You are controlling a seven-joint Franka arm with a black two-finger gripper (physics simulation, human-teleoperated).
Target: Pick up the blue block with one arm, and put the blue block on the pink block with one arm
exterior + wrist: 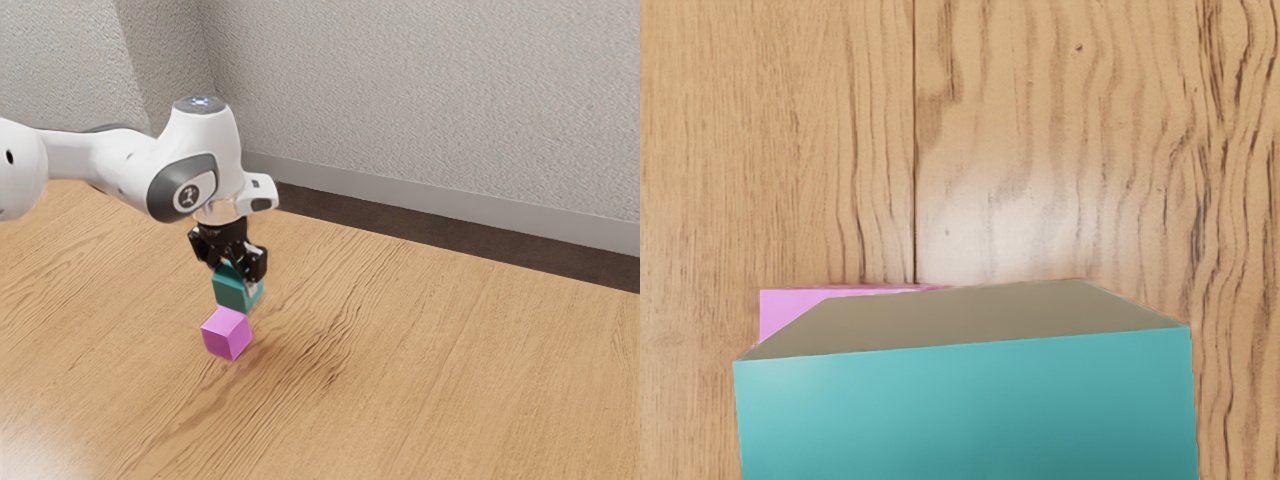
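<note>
Wrist view: the blue block (970, 410) is seen close under the hand, with a strip of the pink block (830, 300) showing past its edge and the wooden table (1060, 150) beyond. In the exterior view the blue block is clamped between the fingers of the gripper (238, 272), over the pink block; contact cannot be told. It is judged light, stiff and smooth, best held by opposite flat faces.

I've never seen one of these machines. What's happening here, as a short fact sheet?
tool: shut on the blue block
blue block: teal in colour, held just over the pink block
pink block: on the wooden table, partly under the blue block
contact between blocks: cannot tell
stacking: block not yet released
</note>
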